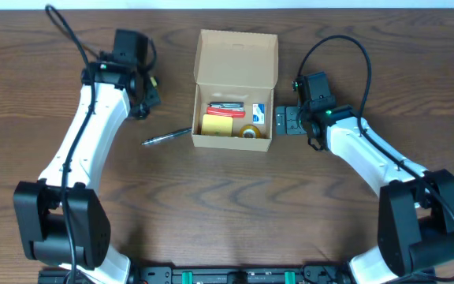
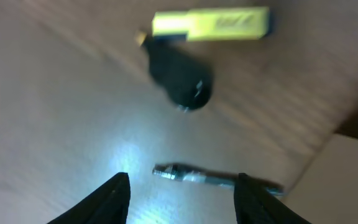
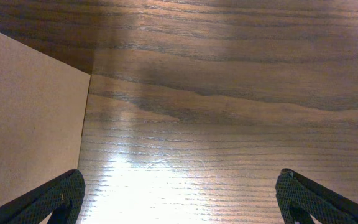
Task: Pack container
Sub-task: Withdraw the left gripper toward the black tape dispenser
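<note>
An open tan cardboard container point(image 1: 237, 57) is being shown at the middle of the desk point(image 1: 235, 205), flap raised, small items point(image 1: 227, 118) inside. A silver pen point(image 1: 166, 137) is being left just beside its left wall, long axis nearly left-to-right, nearest the left hand point(image 1: 144, 101), which is being held apart and empty. The right hand point(image 1: 284, 121), likewise apart and empty, is being held beside the right wall.

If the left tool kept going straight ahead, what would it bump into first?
The left tool would probably meet the silver pen first, lying just ahead of it; depth is unclear.
</note>
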`<state>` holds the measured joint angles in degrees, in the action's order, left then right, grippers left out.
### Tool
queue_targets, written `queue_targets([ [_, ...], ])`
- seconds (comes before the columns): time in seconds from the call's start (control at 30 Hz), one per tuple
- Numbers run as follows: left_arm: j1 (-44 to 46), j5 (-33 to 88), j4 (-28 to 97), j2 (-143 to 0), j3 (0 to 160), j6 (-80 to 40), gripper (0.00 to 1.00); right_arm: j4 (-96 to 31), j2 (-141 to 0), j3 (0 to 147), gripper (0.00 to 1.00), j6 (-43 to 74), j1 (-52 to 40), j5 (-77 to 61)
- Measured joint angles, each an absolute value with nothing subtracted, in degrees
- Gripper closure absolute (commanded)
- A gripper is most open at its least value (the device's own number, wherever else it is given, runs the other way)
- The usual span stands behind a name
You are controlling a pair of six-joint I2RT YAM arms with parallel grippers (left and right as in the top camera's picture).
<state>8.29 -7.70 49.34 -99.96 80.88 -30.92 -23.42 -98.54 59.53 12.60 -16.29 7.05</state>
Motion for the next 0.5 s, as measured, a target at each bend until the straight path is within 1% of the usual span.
queue_targets([
  [0.07,8.4,-7.7,49.3,-100.0,78.8,-35.1,0.45,-23.4,-98.5,59.5,0.01,12.6,-16.3,7.0],
  [0.13,8.4,-7.7,49.2,-100.0,77.3,-39.3,0.42,-23.4,-98.5,59.5,0.01,12.6,-16.3,7.0],
  [0.2,8.3,-7.7,49.0,-100.0,76.5,-41.3,0.39,-23.4,-98.5,59.5,0.01,12.6,-16.3,7.0],
  [0.3,8.1,-7.7,49.0,-100.5,75.4,-43.2,0.38,-23.4,-98.5,59.5,0.01,12.6,-16.3,7.0],
  [0.4,6.9,-7.1,47.4,-102.6,75.3,-43.0,0.36,-23.4,-98.5,59.5,0.01,12.6,-16.3,7.1],
  [0.5,5.3,-6.2,43.1,-105.5,75.2,-39.8,0.34,-23.4,-98.5,59.5,0.01,12.6,-16.3,7.1],
])
